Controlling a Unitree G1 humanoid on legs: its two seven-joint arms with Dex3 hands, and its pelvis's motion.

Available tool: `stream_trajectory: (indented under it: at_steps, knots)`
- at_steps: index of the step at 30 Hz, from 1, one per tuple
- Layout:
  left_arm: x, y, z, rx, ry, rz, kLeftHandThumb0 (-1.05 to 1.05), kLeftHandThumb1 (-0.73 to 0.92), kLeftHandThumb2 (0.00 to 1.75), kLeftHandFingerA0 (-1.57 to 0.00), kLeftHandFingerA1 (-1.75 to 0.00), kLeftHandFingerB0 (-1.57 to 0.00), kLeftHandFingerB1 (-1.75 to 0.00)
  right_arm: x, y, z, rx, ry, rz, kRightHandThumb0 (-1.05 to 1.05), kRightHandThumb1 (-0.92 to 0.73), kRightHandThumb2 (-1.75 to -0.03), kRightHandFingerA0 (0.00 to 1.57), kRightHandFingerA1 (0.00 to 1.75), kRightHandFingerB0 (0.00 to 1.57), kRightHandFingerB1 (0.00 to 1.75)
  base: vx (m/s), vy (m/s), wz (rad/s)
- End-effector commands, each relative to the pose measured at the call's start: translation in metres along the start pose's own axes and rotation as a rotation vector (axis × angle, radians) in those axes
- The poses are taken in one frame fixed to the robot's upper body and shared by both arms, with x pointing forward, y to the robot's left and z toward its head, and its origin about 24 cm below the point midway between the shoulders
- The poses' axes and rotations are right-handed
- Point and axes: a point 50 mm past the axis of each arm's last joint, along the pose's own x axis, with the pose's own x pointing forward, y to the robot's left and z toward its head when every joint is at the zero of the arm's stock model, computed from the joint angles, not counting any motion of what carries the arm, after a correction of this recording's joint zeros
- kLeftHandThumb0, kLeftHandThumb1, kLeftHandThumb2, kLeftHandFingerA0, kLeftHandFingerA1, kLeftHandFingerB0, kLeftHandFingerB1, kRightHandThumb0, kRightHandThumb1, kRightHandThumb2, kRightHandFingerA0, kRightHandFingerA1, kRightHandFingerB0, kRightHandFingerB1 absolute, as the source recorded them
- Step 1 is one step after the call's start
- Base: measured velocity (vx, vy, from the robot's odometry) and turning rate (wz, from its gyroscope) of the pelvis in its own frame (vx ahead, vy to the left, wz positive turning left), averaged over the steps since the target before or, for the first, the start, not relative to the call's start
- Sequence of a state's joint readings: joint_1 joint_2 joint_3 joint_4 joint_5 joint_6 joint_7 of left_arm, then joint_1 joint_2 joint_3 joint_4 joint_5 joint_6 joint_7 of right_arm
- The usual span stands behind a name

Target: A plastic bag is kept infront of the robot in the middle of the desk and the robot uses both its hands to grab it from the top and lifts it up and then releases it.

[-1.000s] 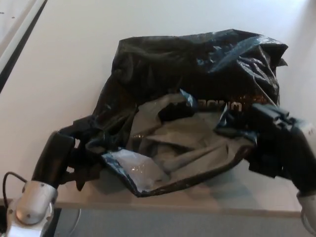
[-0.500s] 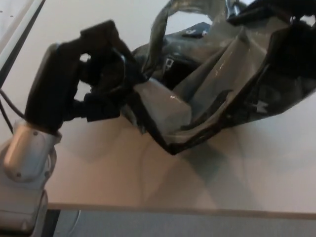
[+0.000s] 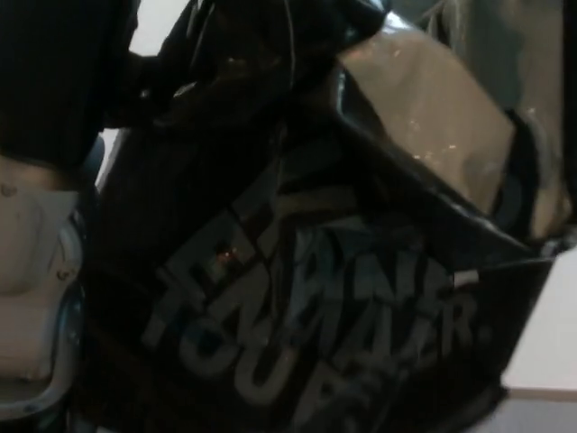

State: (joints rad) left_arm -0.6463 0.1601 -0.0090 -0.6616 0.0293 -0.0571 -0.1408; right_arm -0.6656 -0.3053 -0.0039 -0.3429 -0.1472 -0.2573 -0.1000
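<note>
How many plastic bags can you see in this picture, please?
1: the black plastic bag with pale lettering fills nearly the whole view, close to the camera. Anything behind it is hidden.

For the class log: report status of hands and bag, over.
Left hand gripping bag top. Right hand not in view. Plastic bag raised close to the camera, fills view. Desk corner visible; nothing else in the way.

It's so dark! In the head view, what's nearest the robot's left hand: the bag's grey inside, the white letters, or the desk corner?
1. Grey inside, upper right: nearest, then white letters, lower middle.
2. Desk corner, lower right: farthest from left hand.
</note>
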Motion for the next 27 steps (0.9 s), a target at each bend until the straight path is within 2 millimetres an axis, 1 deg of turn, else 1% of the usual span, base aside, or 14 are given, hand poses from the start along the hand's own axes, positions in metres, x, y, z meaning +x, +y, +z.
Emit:
stream_trajectory:
  at_steps: [1, 3, 5, 8, 9, 11, 14, 18, 21, 22, 23, 25, 26, 27]
  knots:
    - [0.022, 0.010, 0.022, 0.148, -0.172, 0.074, -0.38, 0.63, 0.59, -1.06, -1.75, -0.74, -1.73, 0.015, -0.004, 0.011, 0.137, 0.059, 0.037, -0.50, -0.80, -0.65, 0.92, 1.72, 0.72, 1.52, 0.00, 0.000, 0.00]
    - [0.028, 0.013, 0.021, 0.158, -0.157, 0.085, -0.39, 0.64, 0.60, -1.07, -1.75, -0.77, -1.74, 0.022, -0.003, 0.011, 0.137, 0.045, 0.046, -0.51, -0.77, -0.70, 0.88, 1.70, 0.75, 1.50, 0.00, 0.000, 0.00]
    - [0.036, 0.016, 0.014, 0.147, -0.153, 0.093, -0.30, 0.63, 0.58, -1.05, -1.75, -0.78, -1.75, 0.031, -0.001, 0.007, 0.124, 0.040, 0.046, -0.49, -0.79, -0.65, 0.96, 1.69, 0.75, 1.51, 0.00, 0.000, 0.00]
    - [0.044, 0.019, 0.005, 0.128, -0.147, 0.089, -0.29, 0.62, 0.60, -1.03, -1.75, -0.76, -1.75, 0.038, 0.000, 0.000, 0.065, 0.050, 0.063, -0.48, -0.80, -0.65, 0.94, 1.69, 0.75, 1.51, 0.00, 0.000, 0.00]
    - [0.045, 0.021, 0.001, 0.151, -0.143, 0.084, -0.30, 0.62, 0.59, -1.03, -1.75, -0.75, -1.75, 0.040, 0.001, -0.004, 0.030, 0.048, 0.084, -0.49, -0.80, -0.69, 0.85, 1.74, 0.75, 1.54, 0.00, 0.000, 0.00]
    - [0.047, 0.028, -0.012, 0.141, -0.092, 0.053, -0.30, 0.62, 0.59, -1.02, -1.75, -0.75, -1.75, 0.044, 0.000, -0.023, 0.005, 0.080, 0.145, -0.45, -0.81, -0.64, 0.84, 1.75, 0.69, 1.49, 0.00, 0.000, 0.00]
    - [0.049, 0.037, -0.026, 0.129, -0.061, 0.053, -0.26, 0.62, 0.58, -0.99, -1.75, -0.74, -1.75, 0.049, -0.004, -0.044, -0.080, 0.146, 0.189, -0.44, -0.83, -0.64, 0.77, 1.75, 0.60, 1.56, 0.00, 0.000, 0.00]
    - [0.061, 0.063, -0.054, 0.364, -0.016, 0.067, -0.22, 0.65, 0.58, -0.90, -1.75, -0.71, -1.75, 0.061, -0.019, -0.091, -0.167, 0.322, 0.208, -0.38, -0.80, -0.65, 0.75, 1.72, 0.66, 1.47, 0.00, 0.000, 0.00]
    - [0.066, 0.075, -0.069, 0.484, 0.030, 0.096, -0.20, 0.65, 0.58, -0.90, -1.75, -0.68, -1.75, 0.063, -0.028, -0.110, -0.225, 0.403, 0.204, -0.37, -0.80, -0.64, 0.76, 1.67, 0.64, 1.43, 0.00, 0.000, 0.00]
    - [0.070, 0.090, -0.083, 0.645, 0.078, 0.150, -0.24, 0.66, 0.58, -0.91, -1.75, -0.65, -1.75, 0.067, -0.037, -0.125, -0.303, 0.495, 0.197, -0.42, -0.81, -0.66, 0.76, 1.72, 0.70, 1.49, 0.00, 0.000, 0.00]
    - [0.068, 0.099, -0.095, 0.652, 0.173, 0.180, -0.36, 0.64, 0.54, -0.67, -1.68, -0.57, -1.51, 0.066, -0.043, -0.135, -0.372, 0.585, 0.200, -0.46, -0.71, -0.63, 0.80, 1.34, 0.70, 1.03, 0.00, 0.000, 0.00]
    - [0.067, 0.102, -0.099, 0.646, 0.208, 0.192, -0.36, 0.64, 0.54, -0.67, -1.68, -0.57, -1.51, 0.066, -0.047, -0.138, -0.402, 0.618, 0.200, -0.46, -0.71, -0.63, 0.80, 1.34, 0.70, 1.03, 0.00, 0.000, 0.00]
    - [0.063, 0.108, -0.105, 0.715, 0.309, 0.142, -0.50, 0.40, 0.70, -0.37, -0.51, -0.33, -0.42, 0.063, -0.050, -0.142, -0.381, 0.691, 0.271, -0.70, -0.56, -0.87, 0.32, 0.52, 0.18, 0.41, 0.00, 0.000, 0.00]
    - [0.058, 0.113, -0.110, 0.735, 0.391, 0.102, -0.26, 0.26, 0.85, -0.13, -0.54, -0.12, -0.51, 0.059, -0.051, -0.145, -0.356, 0.748, 0.339, -0.72, -0.52, -0.90, 0.11, 0.46, 0.00, 0.35, 0.00, 0.000, 0.00]
